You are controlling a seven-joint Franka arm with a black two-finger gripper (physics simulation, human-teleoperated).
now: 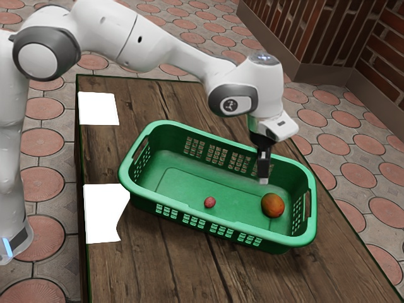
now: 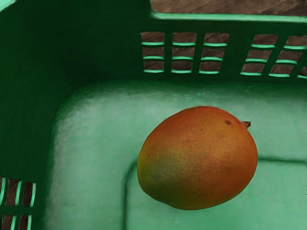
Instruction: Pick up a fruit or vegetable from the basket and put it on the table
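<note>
Mango below the tool

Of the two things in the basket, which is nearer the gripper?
The large orange-red mango, below the gripper; the small pinkish-red one lies farther off.

Your worktop, brown wooden planks, carries: one green slotted basket; two flat white pieces.
</note>
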